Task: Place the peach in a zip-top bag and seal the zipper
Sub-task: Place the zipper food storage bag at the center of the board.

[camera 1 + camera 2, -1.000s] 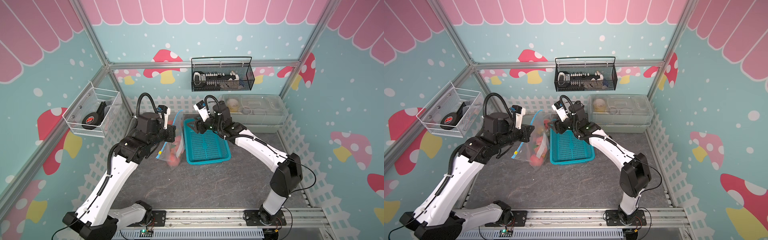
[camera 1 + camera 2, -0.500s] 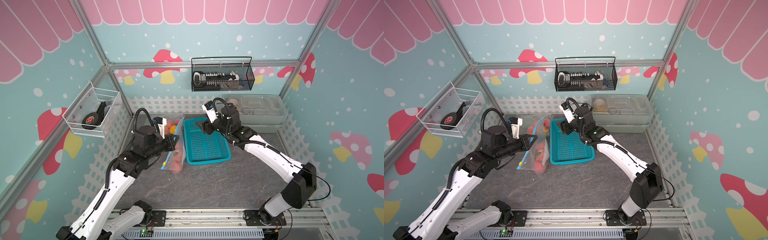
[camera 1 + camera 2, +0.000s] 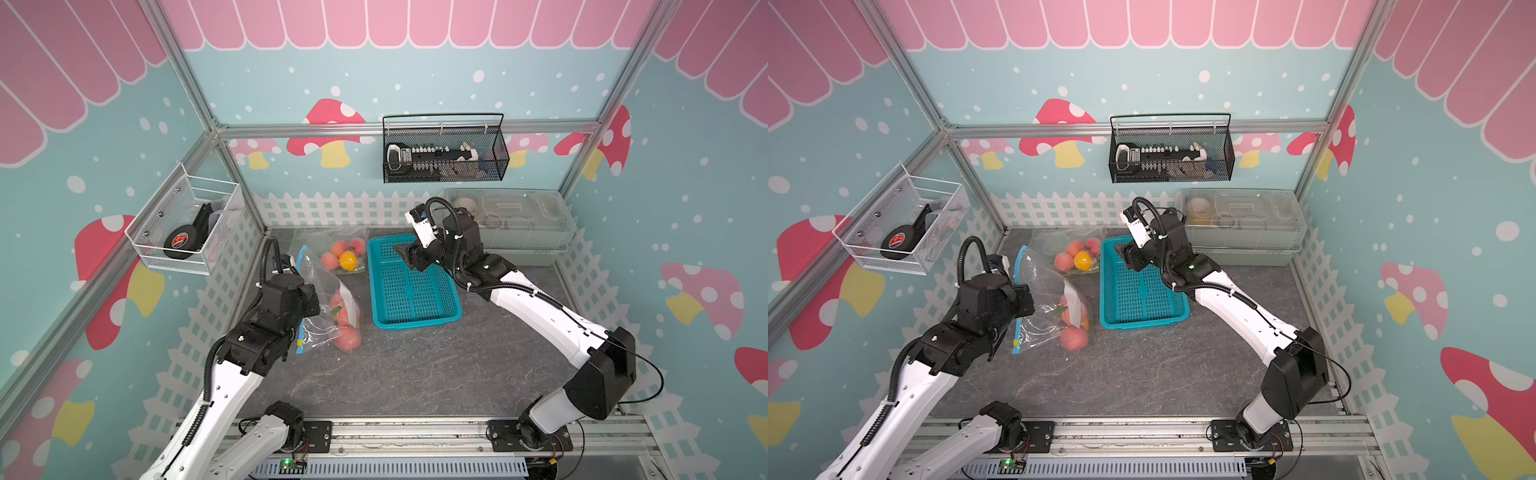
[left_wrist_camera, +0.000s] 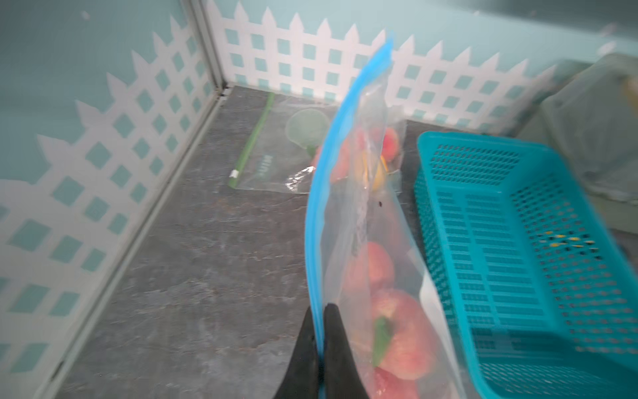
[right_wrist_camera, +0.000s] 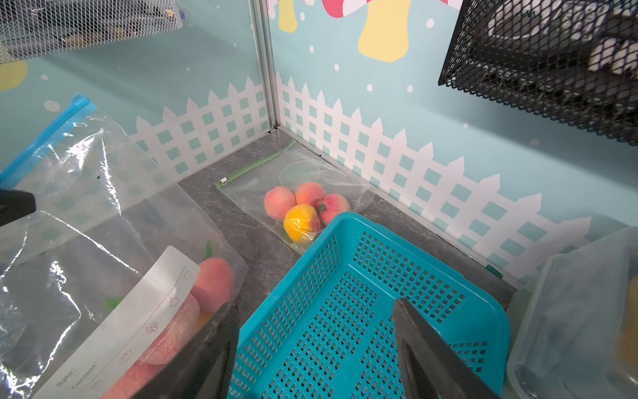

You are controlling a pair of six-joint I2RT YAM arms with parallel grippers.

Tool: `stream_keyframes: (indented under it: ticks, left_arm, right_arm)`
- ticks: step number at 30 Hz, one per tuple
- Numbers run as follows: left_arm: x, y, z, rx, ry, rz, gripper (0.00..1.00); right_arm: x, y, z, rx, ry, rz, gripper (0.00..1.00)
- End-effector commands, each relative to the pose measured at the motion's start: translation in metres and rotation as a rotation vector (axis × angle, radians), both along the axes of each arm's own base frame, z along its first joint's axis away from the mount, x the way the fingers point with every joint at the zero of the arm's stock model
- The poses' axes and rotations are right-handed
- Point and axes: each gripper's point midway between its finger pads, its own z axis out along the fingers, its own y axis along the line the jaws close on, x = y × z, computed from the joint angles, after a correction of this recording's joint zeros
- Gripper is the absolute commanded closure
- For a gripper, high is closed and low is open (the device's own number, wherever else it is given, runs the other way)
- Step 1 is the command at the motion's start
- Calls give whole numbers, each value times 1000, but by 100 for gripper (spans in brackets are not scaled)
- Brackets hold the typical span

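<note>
Left hand [image 4: 319,310] clamped on zipper [image 4: 311,241] of zip-top bag [image 4: 367,193]; right hand [image 5: 314,305] apart over basket [image 5: 397,266].

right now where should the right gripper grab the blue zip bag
I'd pinch the blue zipper strip at its free far end, coming from the teal basket side. The strip stands on edge, the left gripper clamps its middle, and the peaches weigh the bag down. The open right gripper hovers over that basket.
</note>
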Motion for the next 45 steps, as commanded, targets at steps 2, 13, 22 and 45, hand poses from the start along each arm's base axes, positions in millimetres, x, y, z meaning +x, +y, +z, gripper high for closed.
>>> stream_keyframes:
  ticks: [2, 13, 22, 45]
  left_arm:
    - [-5, 29, -11, 280, 97, 13, 100]
    - [-1, 46, -39, 532, 193, -155, 100]
    - [13, 71, -55, 711, 303, -168, 100]
    - [74, 87, -110, 655, 410, -219, 100]
  right_arm:
    - [-2, -8, 13, -13, -38, -14, 28]
    - [0, -9, 13, -20, -41, -19, 28]
    - [0, -8, 11, -15, -32, -16, 28]
    - [1, -11, 11, -11, -32, -24, 27]
